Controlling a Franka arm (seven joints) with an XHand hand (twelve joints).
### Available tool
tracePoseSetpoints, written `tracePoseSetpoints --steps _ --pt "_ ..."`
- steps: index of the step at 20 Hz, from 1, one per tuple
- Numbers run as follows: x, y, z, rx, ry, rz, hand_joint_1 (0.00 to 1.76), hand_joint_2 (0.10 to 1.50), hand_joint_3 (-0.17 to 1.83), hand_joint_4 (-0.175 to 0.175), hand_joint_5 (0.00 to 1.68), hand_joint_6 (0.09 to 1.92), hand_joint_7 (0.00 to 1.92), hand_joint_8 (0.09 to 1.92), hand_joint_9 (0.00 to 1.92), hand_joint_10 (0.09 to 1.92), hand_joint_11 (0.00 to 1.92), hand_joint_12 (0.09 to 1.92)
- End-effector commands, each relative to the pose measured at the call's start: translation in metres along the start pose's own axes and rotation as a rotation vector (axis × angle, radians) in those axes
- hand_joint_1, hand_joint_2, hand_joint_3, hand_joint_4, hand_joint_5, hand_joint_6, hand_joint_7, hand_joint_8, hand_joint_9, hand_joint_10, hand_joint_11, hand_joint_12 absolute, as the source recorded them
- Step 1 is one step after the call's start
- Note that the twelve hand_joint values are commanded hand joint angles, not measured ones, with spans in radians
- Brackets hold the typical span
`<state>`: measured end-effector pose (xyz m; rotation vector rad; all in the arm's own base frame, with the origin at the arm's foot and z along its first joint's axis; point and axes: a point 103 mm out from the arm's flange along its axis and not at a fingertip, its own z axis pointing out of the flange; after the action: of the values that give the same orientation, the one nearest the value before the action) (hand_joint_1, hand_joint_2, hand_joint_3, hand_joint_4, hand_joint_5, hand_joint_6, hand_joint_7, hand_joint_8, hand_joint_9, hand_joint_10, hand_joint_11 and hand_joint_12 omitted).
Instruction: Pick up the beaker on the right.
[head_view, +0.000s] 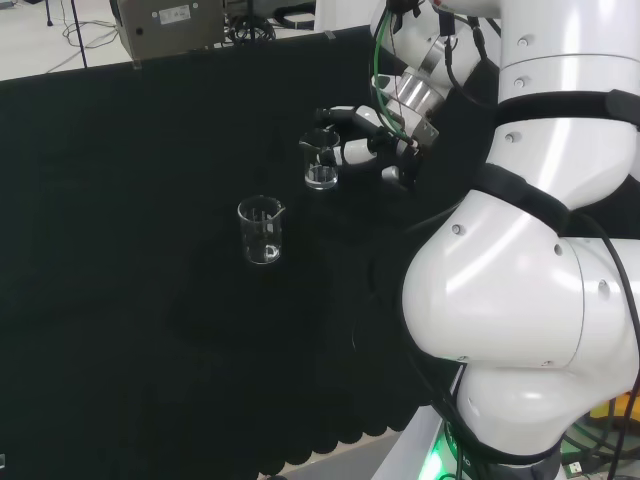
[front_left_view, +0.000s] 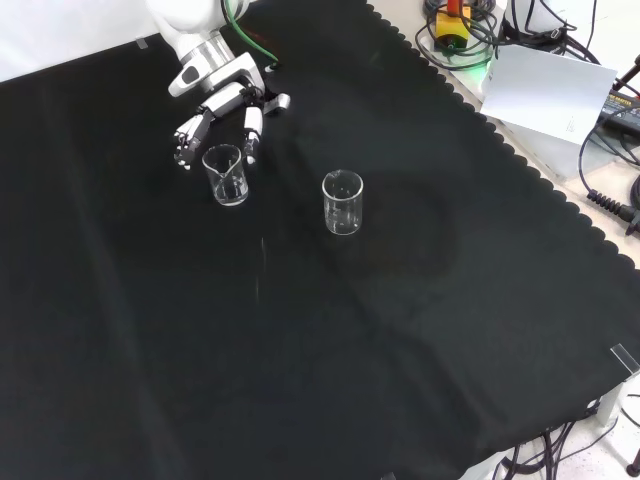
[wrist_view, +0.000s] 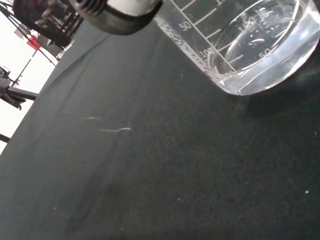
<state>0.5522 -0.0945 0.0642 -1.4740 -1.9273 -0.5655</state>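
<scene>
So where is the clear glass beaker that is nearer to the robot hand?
In the front view, this clear glass beaker stands upper left, just below the robot hand.

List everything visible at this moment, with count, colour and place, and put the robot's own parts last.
Beaker by the hand: one, clear glass, at the fingertips, standing upright on the cloth; right of the other beaker in the head view.
Second beaker: one, clear glass, upright, standing apart nearer the cloth's middle.
Cloth: one, black, covering the bench, scalloped along one edge.
Grey box: one, beyond the cloth's far edge in the head view.
Cables and gear: several, mixed colours, off the cloth at the front view's upper right.
Paper sheet: one, white, beside those cables.
Hand: one, black and white, fingers spread about the first beaker, not closed on it.
Arm: one, white, at the head view's right.
</scene>
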Motion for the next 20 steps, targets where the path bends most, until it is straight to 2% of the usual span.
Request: tracePoseSetpoints --steps 1,6,11,15,20 --pt "0.010 0.011 0.020 0.015 0.003 0.014 0.97 0.87 -0.17 -0.027 0.45 0.09 0.22 0.64 0.38 0.65 0.06 1.40" --pt "-0.002 0.006 0.013 0.004 0.051 -0.002 0.98 0.87 -0.17 -0.028 0.44 0.09 0.22 0.64 0.39 0.64 0.06 1.40" --pt "-0.015 0.003 0.007 -0.004 0.071 0.014 0.98 0.87 -0.17 -0.028 0.44 0.09 0.22 0.64 0.38 0.64 0.06 1.39" --pt "-0.014 0.001 0.005 -0.038 0.088 0.018 0.98 0.87 -0.17 -0.027 0.44 0.09 0.22 0.64 0.38 0.64 0.06 1.39" --pt "-0.008 0.003 0.009 -0.025 0.085 -0.002 0.97 0.87 -0.17 -0.027 0.44 0.09 0.22 0.64 0.38 0.63 0.07 1.39"
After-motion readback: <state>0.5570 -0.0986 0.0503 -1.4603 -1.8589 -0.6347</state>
